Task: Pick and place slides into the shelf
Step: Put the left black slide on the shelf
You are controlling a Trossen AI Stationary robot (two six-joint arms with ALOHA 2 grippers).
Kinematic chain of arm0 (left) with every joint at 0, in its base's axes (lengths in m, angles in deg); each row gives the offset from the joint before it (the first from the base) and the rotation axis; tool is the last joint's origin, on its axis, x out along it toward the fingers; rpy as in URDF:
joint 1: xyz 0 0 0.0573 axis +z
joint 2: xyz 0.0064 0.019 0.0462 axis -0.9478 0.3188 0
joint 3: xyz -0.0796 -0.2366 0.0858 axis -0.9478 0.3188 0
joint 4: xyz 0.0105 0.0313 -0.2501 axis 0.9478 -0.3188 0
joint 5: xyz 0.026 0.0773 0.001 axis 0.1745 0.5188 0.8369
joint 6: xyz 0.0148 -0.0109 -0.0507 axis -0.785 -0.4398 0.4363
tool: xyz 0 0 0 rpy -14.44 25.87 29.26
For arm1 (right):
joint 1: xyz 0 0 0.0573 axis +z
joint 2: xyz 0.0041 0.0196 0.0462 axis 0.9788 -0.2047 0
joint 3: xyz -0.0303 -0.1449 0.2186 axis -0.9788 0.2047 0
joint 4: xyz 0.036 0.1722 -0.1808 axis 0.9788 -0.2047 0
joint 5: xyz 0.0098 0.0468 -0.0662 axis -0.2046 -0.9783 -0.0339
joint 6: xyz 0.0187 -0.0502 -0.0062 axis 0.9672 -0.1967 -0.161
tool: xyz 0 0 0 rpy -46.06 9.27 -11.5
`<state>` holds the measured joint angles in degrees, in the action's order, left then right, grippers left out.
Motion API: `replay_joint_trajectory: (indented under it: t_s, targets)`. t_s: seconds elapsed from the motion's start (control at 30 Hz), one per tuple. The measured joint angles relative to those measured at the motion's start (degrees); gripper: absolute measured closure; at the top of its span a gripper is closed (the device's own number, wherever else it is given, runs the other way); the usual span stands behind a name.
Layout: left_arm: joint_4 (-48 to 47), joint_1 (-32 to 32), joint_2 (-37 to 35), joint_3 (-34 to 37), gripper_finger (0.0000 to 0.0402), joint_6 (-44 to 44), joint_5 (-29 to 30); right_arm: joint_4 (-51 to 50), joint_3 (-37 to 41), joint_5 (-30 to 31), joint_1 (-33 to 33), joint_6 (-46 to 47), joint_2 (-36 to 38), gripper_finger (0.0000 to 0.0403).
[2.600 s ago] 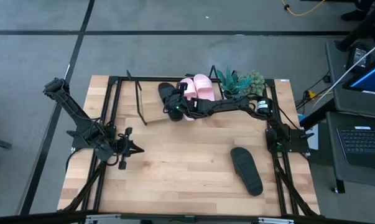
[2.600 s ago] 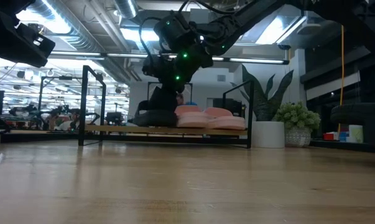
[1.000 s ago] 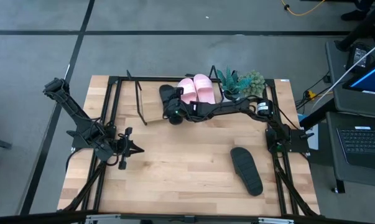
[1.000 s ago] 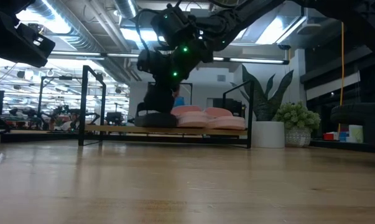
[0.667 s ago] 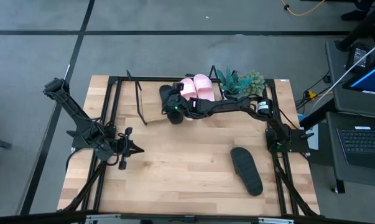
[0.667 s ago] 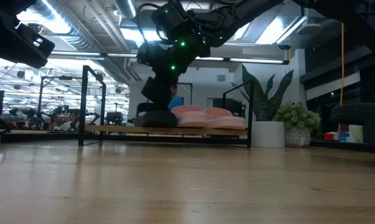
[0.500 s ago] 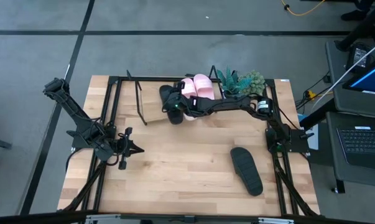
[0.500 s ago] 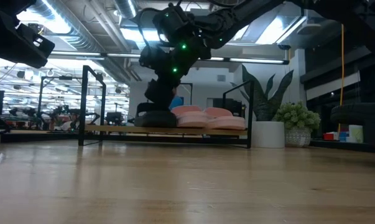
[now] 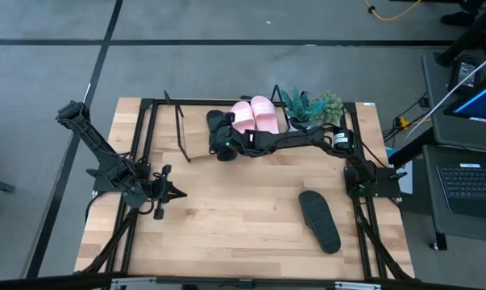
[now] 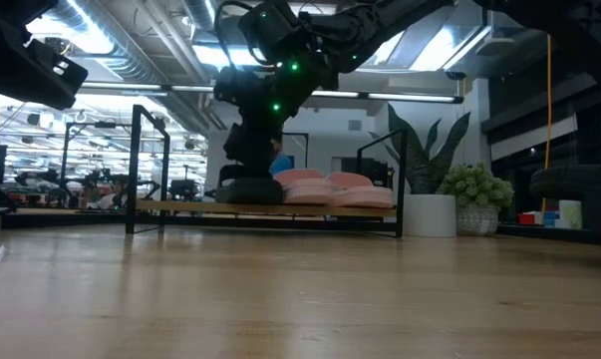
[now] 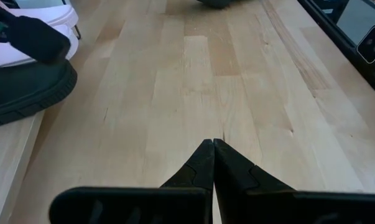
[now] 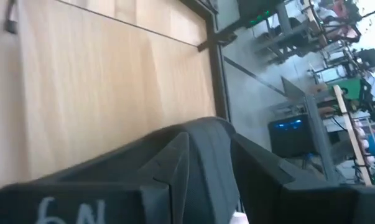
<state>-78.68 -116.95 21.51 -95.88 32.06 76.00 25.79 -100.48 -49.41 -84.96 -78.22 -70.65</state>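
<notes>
Resting on the shelf (image 9: 196,143) at twelve o'clock are two pink slides (image 9: 255,113) and one black slide (image 9: 220,126), which the right gripper (image 9: 223,143) is at, part open. Another black slide (image 9: 319,220) waits at four o'clock. The left gripper (image 9: 176,192), clenched, idles at nine o'clock.

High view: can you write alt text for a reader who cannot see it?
The right gripper is part open at a black slide on the shelf, beside two pink slides. Another black slide lies on the table; the left gripper waits shut.
</notes>
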Motion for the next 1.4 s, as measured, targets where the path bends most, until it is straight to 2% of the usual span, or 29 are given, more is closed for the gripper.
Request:
replay_joint_trajectory:
  t_s: [0.1, 0.3, 1.4]
  targets:
    - [0.00, 0.00, -0.01, 0.01, 0.0401, 0.04, 0.01, -0.21, 0.00, -0.12, -0.27, 0.00, 0.00, 0.0283]
    - [0.00, 0.00, 0.01, 0.01, 0.0401, 0.07, 0.01, -1.50, 0.00, -5.70, -1.30, 0.15, 0.00, 0.0283]
    - [-0.02, 0.00, -0.01, 0.01, 0.0401, 0.02, 0.01, -5.14, 0.07, -7.47, -4.58, 0.20, 0.00, 0.0283]
